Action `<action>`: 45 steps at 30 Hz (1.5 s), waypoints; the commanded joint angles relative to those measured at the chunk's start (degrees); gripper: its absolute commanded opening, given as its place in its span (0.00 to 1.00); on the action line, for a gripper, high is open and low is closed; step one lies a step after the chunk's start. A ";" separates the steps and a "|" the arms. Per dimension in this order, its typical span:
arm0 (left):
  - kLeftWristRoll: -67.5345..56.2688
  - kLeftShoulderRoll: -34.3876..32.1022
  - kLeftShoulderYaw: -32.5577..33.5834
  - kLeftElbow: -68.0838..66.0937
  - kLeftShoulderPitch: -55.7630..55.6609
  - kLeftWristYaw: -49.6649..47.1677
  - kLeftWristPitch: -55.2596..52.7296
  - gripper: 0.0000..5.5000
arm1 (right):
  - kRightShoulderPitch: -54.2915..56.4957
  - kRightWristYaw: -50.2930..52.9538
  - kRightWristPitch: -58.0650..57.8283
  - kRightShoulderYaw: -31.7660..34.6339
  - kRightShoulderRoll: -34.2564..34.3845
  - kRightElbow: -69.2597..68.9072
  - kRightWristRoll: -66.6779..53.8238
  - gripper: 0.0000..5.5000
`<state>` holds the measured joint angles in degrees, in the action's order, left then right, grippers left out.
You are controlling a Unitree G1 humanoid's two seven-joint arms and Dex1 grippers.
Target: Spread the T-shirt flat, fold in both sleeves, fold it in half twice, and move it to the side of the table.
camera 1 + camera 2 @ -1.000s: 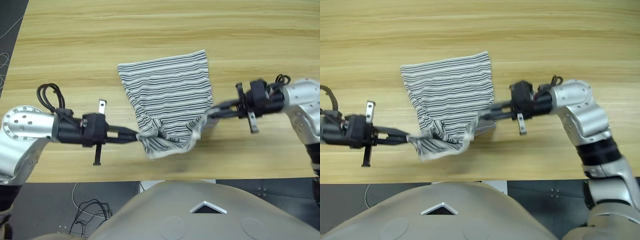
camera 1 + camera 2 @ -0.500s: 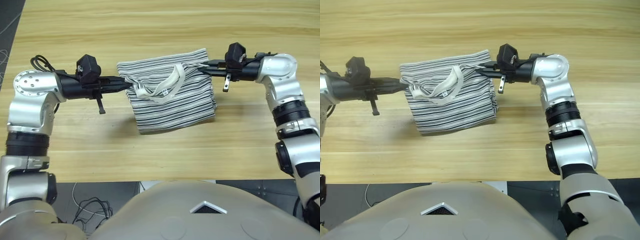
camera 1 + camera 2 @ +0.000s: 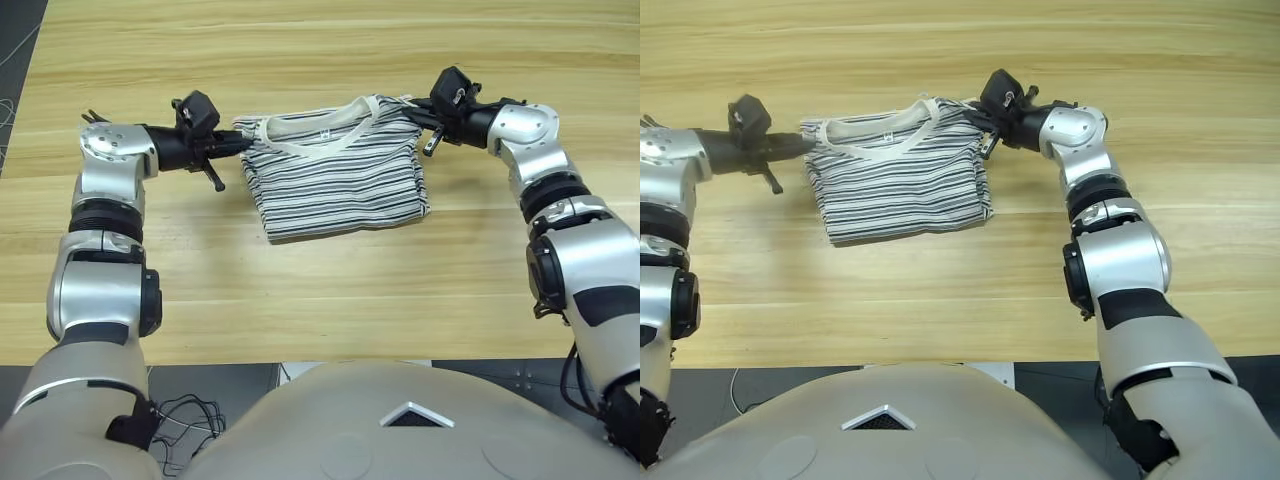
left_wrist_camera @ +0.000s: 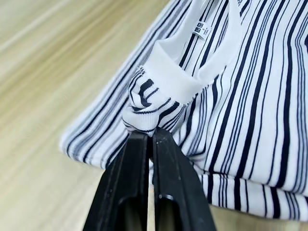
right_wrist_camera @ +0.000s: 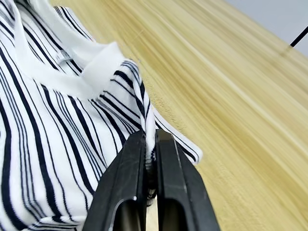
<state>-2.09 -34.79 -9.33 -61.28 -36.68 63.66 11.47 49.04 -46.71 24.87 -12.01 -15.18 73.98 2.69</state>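
The black-and-white striped T-shirt [image 3: 335,180] lies folded on the wooden table [image 3: 320,290], its white collar [image 3: 325,132] along the far edge. My left gripper [image 3: 243,143] is shut on the shirt's far left corner, seen close up in the left wrist view with the fabric [image 4: 144,103] pinched in its tips [image 4: 150,137]. My right gripper [image 3: 418,113] is shut on the far right corner, with the striped cloth [image 5: 130,91] caught in its tips [image 5: 148,142] in the right wrist view.
Bare wood surrounds the shirt on all sides. The table's near edge [image 3: 300,358] runs across the front, with dark floor and cables [image 3: 175,420] below it. The left edge of the table [image 3: 30,70] shows at the far left.
Both grippers carried the shirt's near edge up and over to the far edge, folding it in half. The collar now lies on top at the far side.
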 commanded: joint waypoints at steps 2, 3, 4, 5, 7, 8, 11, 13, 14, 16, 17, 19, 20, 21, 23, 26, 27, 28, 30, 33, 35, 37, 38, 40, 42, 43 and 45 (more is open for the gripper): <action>3.64 2.33 0.54 -5.94 -2.11 -8.86 0.94 0.06 | 1.35 3.35 0.05 1.34 2.09 1.11 2.11 0.08; 4.55 2.58 0.53 -7.08 -2.53 -11.55 0.91 0.08 | 1.41 4.84 0.12 1.27 2.38 1.29 2.82 0.11; 5.29 2.70 0.62 -7.94 -2.72 -13.90 1.00 0.11 | 1.44 6.55 0.09 1.18 2.74 1.48 3.64 0.14; 5.92 2.77 0.76 -8.67 -2.90 -15.95 1.16 0.13 | 1.43 8.58 0.05 0.54 2.94 1.68 4.97 0.17; 7.01 2.71 1.29 -9.90 -3.45 -20.45 1.56 0.19 | 1.44 13.35 -0.09 -1.28 2.87 1.98 8.34 0.23; 7.25 2.65 1.99 -10.57 -4.24 -24.57 0.98 0.23 | 1.55 16.40 -0.36 -2.34 2.62 2.15 10.31 0.27; 7.08 2.61 4.14 -11.81 -5.89 -31.23 1.10 0.26 | 1.76 24.06 -1.18 -5.94 1.84 2.60 16.52 0.35; 6.48 2.91 5.23 -11.12 -5.72 -30.18 3.51 0.26 | 1.68 25.84 -0.86 -7.09 1.83 2.71 18.81 0.35; 6.01 3.04 5.72 -10.45 -5.35 -28.69 4.71 0.26 | 1.66 26.05 -0.29 -7.23 1.95 2.65 19.27 0.35; 4.44 3.45 6.55 -6.68 -3.18 -23.95 8.76 0.26 | 1.41 25.81 2.15 -6.30 2.44 2.13 18.66 0.35; 3.52 3.52 6.93 -4.15 -1.86 -22.23 10.54 0.26 | 1.23 25.81 3.76 -5.89 2.62 1.76 18.27 0.35; -0.04 3.40 8.32 5.05 2.43 -18.55 12.83 0.26 | 0.66 25.30 8.29 -4.46 3.05 0.67 16.62 0.35; -1.85 2.74 8.73 12.90 5.89 -17.18 12.72 0.26 | 0.33 24.75 10.64 -3.58 3.24 0.05 15.57 0.35; -3.20 1.56 8.76 22.33 10.04 -15.95 11.80 0.26 | 0.04 24.23 12.98 -2.92 3.38 -0.56 14.89 0.35; -4.42 -0.63 8.43 37.72 17.07 -14.82 8.66 0.26 | -0.28 24.07 15.99 -2.75 3.44 -1.30 14.79 0.35; -3.78 -3.00 6.06 52.91 26.01 -13.00 4.05 0.26 | -0.59 24.46 17.52 -3.63 3.81 -1.65 15.64 0.35; -2.35 -3.83 4.59 55.67 28.51 -12.20 2.97 0.26 | -0.80 24.23 17.55 -4.03 4.06 -1.61 16.00 0.35; -0.42 -4.94 2.95 57.49 30.77 -11.14 2.28 0.26 | -1.03 23.95 17.39 -4.48 4.29 -1.49 16.43 0.35; 5.64 -7.54 -0.63 56.90 33.90 -9.85 2.70 0.26 | -1.39 23.88 16.59 -6.57 4.39 -1.01 18.69 0.35; 14.57 -11.08 -4.29 55.41 34.86 -10.49 3.03 0.26 | -2.47 23.88 15.42 -10.78 3.82 -0.44 23.23 0.35; 17.81 -12.05 -5.48 56.00 35.09 -10.90 2.74 0.26 | -3.09 24.70 14.58 -13.43 3.65 -0.04 26.22 0.35; 21.89 -11.96 -7.44 55.15 34.87 -12.85 4.27 0.26 | -3.54 25.44 13.95 -15.54 3.46 0.31 28.64 0.35; 24.77 -12.08 -9.10 54.07 34.58 -13.91 6.09 0.26 | -3.84 25.54 13.69 -17.62 2.78 0.25 30.95 0.35; 29.94 -12.34 -12.11 51.60 33.15 -16.53 10.30 0.26 | -6.09 22.52 15.09 -21.73 0.24 -0.84 34.55 0.35; 33.22 -12.49 -13.75 49.40 31.20 -19.19 13.85 0.26 | -10.33 15.20 18.44 -23.10 -2.66 -4.00 33.35 0.35; 34.88 -12.76 -14.04 48.01 30.04 -21.02 15.25 0.26 | -13.61 10.06 20.20 -23.33 -4.57 -8.20 30.67 0.35; 37.73 -13.89 -13.97 45.22 28.10 -24.77 17.33 0.26 | -22.76 -1.40 18.20 -24.14 -9.52 -25.65 20.29 0.35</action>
<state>28.93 -46.75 -20.59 -10.47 -8.22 41.14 27.58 41.10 -30.87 45.92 -32.12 -18.70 62.76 28.96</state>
